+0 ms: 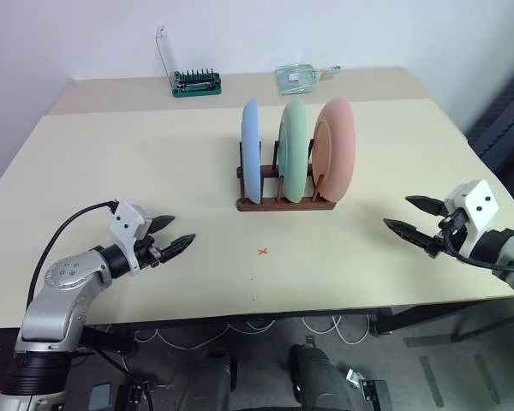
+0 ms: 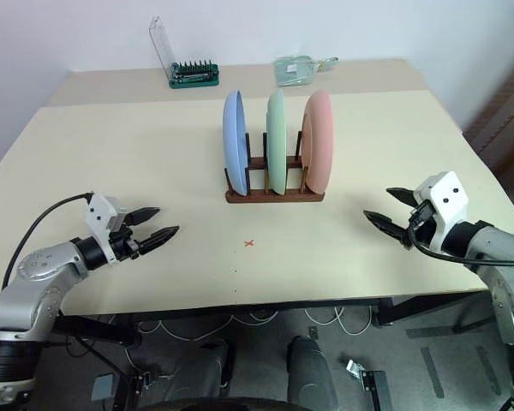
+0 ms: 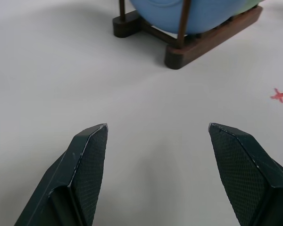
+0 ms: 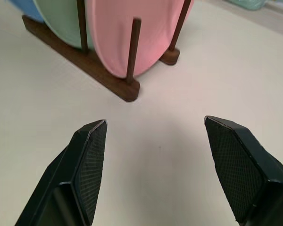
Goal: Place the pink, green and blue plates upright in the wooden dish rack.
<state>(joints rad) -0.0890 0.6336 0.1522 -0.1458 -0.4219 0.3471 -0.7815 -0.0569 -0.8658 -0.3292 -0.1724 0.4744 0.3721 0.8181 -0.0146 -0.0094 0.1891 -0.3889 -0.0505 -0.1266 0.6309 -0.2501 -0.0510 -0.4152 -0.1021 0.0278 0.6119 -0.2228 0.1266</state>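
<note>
Left wrist view: blue plate [image 3: 198, 14] cropped above rack [image 3: 212, 37].

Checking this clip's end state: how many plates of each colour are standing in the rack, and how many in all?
Blue plate: 1
Green plate: 1
Pink plate: 1
Total: 3 plates, all upright in the wooden dish rack.
</note>
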